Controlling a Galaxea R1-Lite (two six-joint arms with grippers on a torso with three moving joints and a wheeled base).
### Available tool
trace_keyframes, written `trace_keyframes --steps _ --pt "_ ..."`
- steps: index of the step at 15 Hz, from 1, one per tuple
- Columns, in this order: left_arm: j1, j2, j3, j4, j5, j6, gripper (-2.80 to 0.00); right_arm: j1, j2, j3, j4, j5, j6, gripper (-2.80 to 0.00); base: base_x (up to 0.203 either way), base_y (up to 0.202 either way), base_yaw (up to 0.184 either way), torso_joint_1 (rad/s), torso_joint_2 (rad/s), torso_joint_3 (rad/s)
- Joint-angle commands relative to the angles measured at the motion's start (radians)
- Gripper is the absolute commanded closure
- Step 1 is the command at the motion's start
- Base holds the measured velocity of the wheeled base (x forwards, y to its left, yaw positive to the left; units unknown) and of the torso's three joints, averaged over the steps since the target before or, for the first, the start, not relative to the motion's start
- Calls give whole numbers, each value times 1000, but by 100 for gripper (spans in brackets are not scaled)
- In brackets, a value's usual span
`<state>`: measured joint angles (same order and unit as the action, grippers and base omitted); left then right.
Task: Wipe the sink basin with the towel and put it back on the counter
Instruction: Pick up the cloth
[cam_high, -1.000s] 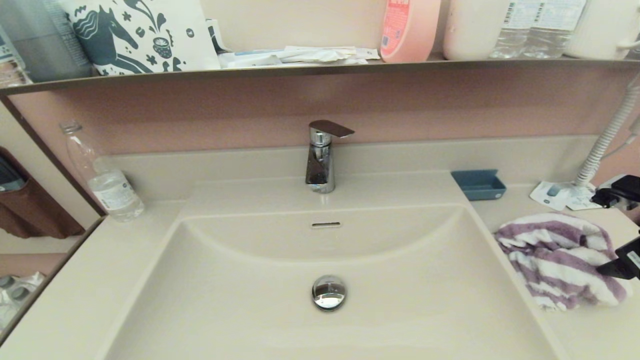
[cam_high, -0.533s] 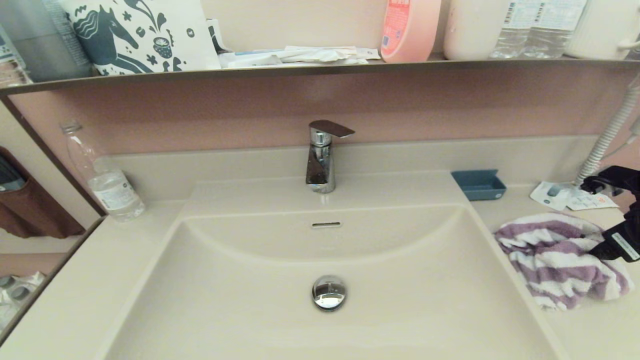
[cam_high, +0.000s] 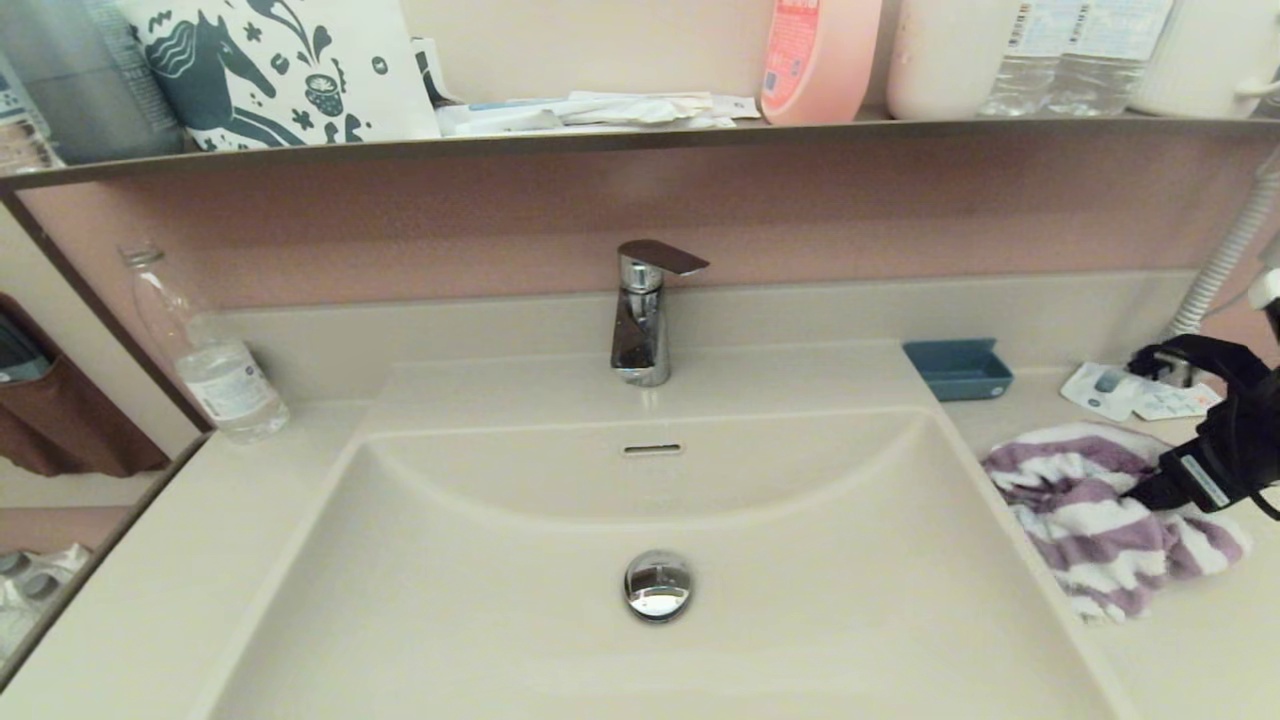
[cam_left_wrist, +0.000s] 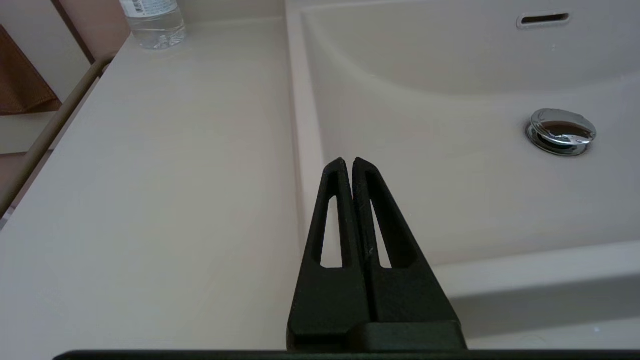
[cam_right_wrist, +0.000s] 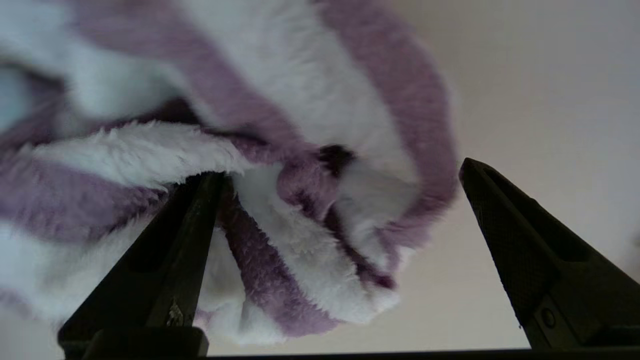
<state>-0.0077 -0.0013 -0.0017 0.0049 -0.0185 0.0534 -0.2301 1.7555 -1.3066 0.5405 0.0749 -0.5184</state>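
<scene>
The purple and white striped towel (cam_high: 1085, 515) lies bunched on the counter (cam_high: 1180, 660), right of the sink basin (cam_high: 480, 610). My right gripper (cam_high: 1137, 425) is open and straddles the towel's right side. In the right wrist view one finger (cam_right_wrist: 195, 220) presses into the towel (cam_right_wrist: 300, 100) and the other stands over bare counter, with a fold of cloth between the jaws of the gripper (cam_right_wrist: 341, 169). The basin holds only its chrome drain plug (cam_high: 658, 585) and overflow slot (cam_high: 652, 450). My left gripper (cam_left_wrist: 347, 161) is shut and empty, parked over the basin's left rim (cam_left_wrist: 300, 125), out of the head view.
A chrome faucet (cam_high: 640, 320) stands behind the basin. A water bottle (cam_high: 215, 370) is at the back left. A blue dish (cam_high: 958, 368), small packets (cam_high: 1130, 392) and a coiled cord (cam_high: 1215, 270) sit behind the towel. A loaded dark-edged shelf (cam_high: 640, 135) runs overhead.
My right gripper has moved left and onto the towel, its lower finger digging into the cloth. The towel has bunched up and shifted slightly left. The left arm has not moved.
</scene>
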Motion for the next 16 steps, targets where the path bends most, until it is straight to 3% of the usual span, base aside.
trace_keyframes --steps 1,3,5,8,11,14,15,16 --pt "0 1 0 0 0 0 0 -16 15 -56 80 107 -10 -280 0 0 0 0 0 0" --pt "0 1 0 0 0 0 0 -34 21 -83 155 167 -52 -280 0 0 0 0 0 0" --pt "0 1 0 0 0 0 0 -37 41 -84 176 177 -73 -280 0 0 0 0 0 0" --pt "0 1 0 0 0 0 0 -37 61 -82 184 172 -84 -280 0 0 0 0 0 0" --pt "0 1 0 0 0 0 0 -34 73 -80 179 104 -104 -280 0 0 0 0 0 0" --pt "0 1 0 0 0 0 0 -28 72 -77 179 106 -106 -280 0 0 0 0 0 0" --pt "0 1 0 0 0 0 0 -26 72 -76 179 109 -105 0 0 0 0 0 0 0" --pt "0 1 0 0 0 0 0 -25 72 -76 179 112 -103 0 0 0 0 0 0 0"
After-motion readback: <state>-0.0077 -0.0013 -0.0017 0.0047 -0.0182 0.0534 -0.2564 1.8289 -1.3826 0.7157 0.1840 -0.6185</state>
